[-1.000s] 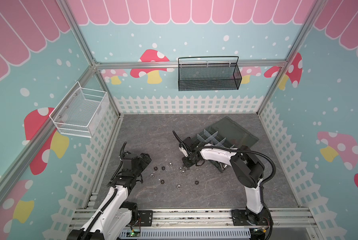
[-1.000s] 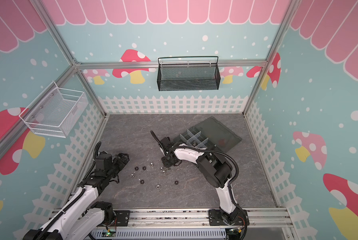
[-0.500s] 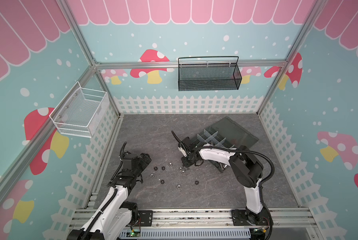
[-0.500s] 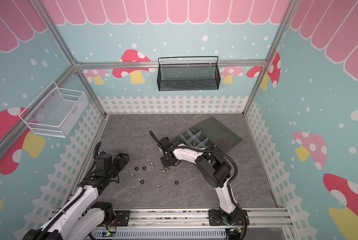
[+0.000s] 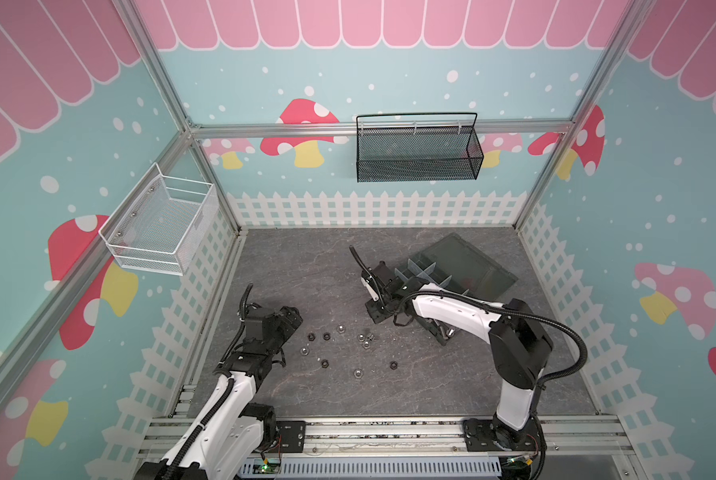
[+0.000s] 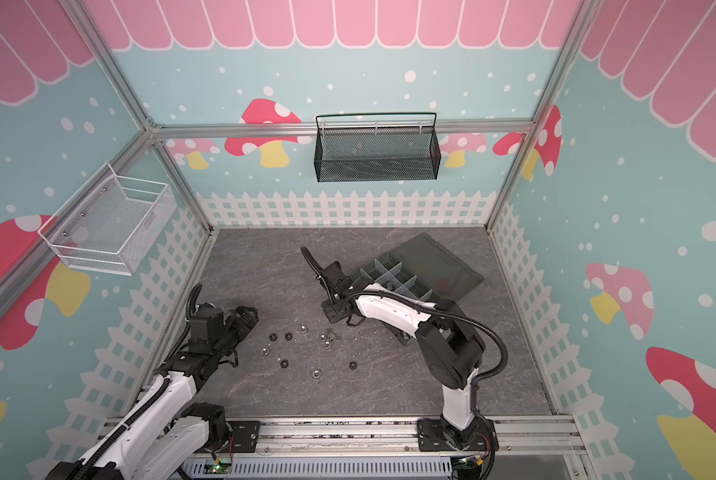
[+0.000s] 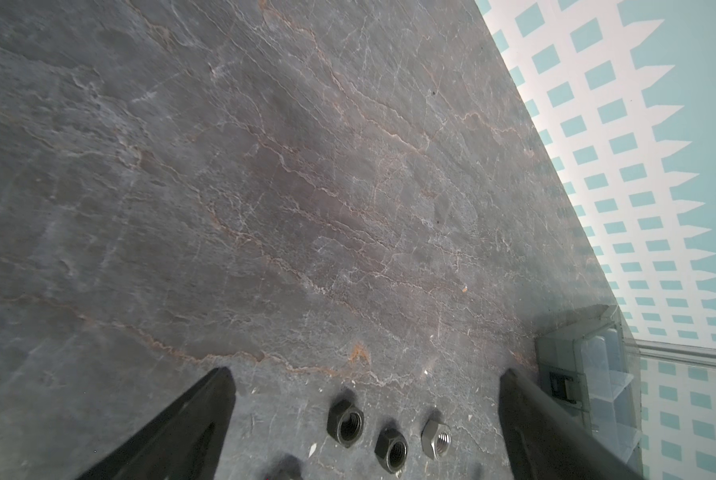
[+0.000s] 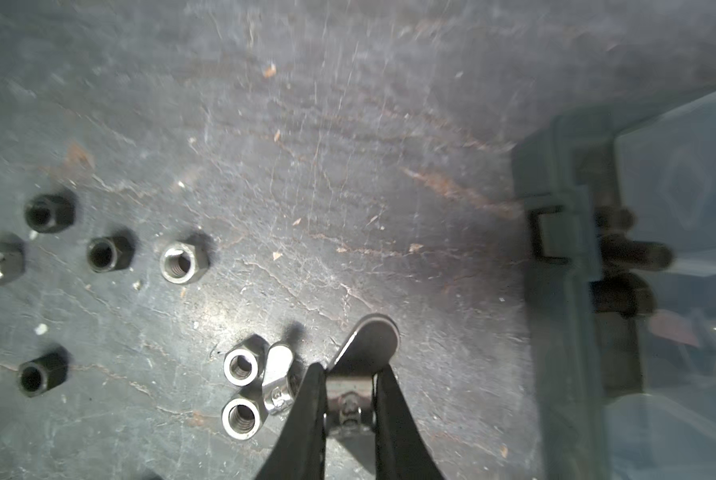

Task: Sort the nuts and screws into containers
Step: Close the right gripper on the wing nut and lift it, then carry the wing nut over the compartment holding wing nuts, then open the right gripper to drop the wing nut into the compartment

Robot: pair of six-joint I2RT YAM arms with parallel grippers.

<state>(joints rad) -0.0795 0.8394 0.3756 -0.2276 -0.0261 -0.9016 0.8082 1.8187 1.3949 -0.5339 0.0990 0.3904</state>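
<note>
About ten small hexagonal metal nuts (image 5: pixel 325 363), black and shiny silver, lie unsorted on the near grey stone-look table (image 5: pixel 306 270). Just beside them the left gripper (image 7: pixel 366 376) hangs wide open. The right gripper (image 8: pixel 350 370) pinches a shiny silver winged nut (image 8: pixel 368 336). Farther, the dark grey translucent plastic organizer box (image 8: pixel 564 291) already holds some black screws (image 8: pixel 634 253).

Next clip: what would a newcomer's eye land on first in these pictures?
The scatter of black and silver nuts at the front middle of the table. At its edge the right hand is shut on a silver wing nut; the open organizer box sits at the table's right rear, and the left hand gapes open beside the nuts.
</note>
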